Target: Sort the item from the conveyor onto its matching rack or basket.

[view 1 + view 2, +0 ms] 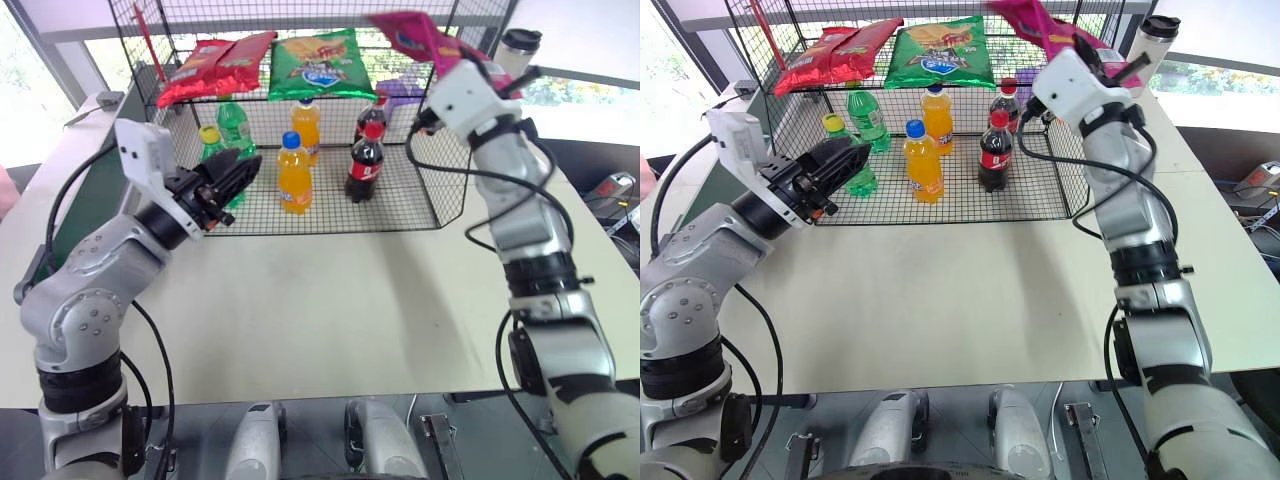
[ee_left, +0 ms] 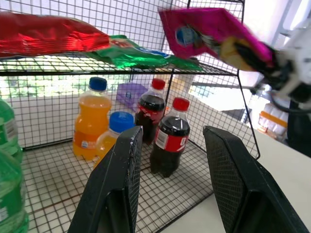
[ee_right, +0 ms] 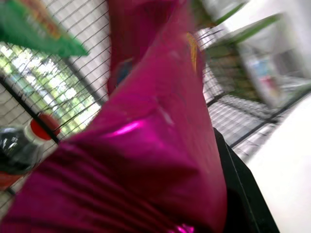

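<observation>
Placing step: right tool (image 1: 478,62) pinches the pink bag (image 1: 418,38) high at the rack's (image 1: 420,205) upper right corner, left tool (image 1: 228,180) spread, empty; next, lower bag onto shelf (image 1: 400,95) beside the green bag (image 1: 312,62).

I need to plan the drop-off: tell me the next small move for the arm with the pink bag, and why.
Probably carry it a bit further over the upper shelf, then release. The right claw is shut on the pink bag, raised by the black wire rack at its right end, where the shelf beside the green chip bag looks free.

Bright daylight, blown-out windows, blurred wrist view
</observation>
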`<action>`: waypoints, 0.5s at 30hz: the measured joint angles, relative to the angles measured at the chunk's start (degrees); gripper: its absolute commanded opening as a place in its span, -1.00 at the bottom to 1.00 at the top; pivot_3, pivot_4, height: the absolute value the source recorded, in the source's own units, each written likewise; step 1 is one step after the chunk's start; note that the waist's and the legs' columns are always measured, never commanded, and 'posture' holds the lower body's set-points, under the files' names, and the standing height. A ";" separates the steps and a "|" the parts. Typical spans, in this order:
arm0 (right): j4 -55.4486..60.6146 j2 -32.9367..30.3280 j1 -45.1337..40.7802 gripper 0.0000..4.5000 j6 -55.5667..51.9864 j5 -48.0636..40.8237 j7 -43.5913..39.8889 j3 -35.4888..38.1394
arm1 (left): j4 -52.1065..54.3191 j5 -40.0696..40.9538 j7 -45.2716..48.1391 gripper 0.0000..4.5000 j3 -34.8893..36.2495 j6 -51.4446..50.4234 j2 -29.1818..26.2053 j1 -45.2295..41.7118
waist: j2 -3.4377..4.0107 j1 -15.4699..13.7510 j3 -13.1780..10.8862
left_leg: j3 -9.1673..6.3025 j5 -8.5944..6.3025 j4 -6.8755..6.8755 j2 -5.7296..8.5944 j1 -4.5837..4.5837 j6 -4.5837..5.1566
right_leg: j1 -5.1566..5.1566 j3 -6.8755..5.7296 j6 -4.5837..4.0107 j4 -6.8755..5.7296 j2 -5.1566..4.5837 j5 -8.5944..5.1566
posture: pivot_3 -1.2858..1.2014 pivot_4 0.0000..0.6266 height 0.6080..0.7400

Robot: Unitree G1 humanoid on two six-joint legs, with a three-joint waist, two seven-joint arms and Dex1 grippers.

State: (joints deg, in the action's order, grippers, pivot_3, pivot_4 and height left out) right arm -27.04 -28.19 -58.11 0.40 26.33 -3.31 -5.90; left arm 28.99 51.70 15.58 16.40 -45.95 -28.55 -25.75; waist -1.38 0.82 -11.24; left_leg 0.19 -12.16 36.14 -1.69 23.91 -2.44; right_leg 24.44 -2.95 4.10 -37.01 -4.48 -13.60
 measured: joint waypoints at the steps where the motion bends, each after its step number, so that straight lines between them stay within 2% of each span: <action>1: -3.21 0.59 -2.13 -1.00 0.38 -0.04 0.25 -0.57 | 0.13 -0.11 -0.24 -0.09 -0.09 0.23 0.05 0.16 | 0.00 0.00 0.00 | 0.00 0.00 -0.01 0.00 0.01 0.00 | 0.01 0.00 0.00 0.00 0.00 0.00 | 0.03 -0.52 1.00; 5: -14.34 2.31 -9.83 -1.00 2.34 -0.19 0.56 -2.18 | 0.72 -0.39 -1.07 -0.09 -0.31 0.36 0.52 0.58 | 0.01 -0.05 -0.01 | -0.01 -0.01 0.01 0.00 0.04 0.02 | 0.01 -0.01 0.01 0.02 0.00 0.01 | 0.03 -0.52 1.00; 8: -18.13 3.06 -12.54 -1.00 3.57 -1.29 -2.07 -2.82 | 2.09 0.21 -1.01 -0.09 -0.42 0.29 0.48 1.37 | 0.01 -0.08 -0.01 | -0.01 -0.01 0.01 0.00 0.04 0.02 | 0.01 -0.01 0.01 0.03 -0.01 0.01 | 0.03 -0.52 1.00; 15: -15.08 3.87 -12.53 -1.00 0.66 -5.57 -12.23 -2.87 | 3.59 0.81 -1.51 -0.09 -0.38 0.33 0.50 3.52 | 0.04 -0.06 -0.02 | -0.02 -0.01 0.00 -0.01 0.04 0.02 | 0.02 -0.02 0.01 0.01 0.00 0.01 | 0.03 -0.52 1.00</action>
State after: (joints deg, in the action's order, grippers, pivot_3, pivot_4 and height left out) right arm -42.12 -24.31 -70.64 1.06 20.76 -15.54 -8.77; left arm 32.58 52.51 14.07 16.02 -45.62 -28.05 -22.23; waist -1.34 0.76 -11.27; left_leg 0.16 -12.17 36.14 -1.70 23.95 -2.41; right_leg 24.46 -2.97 4.12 -37.00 -4.48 -13.59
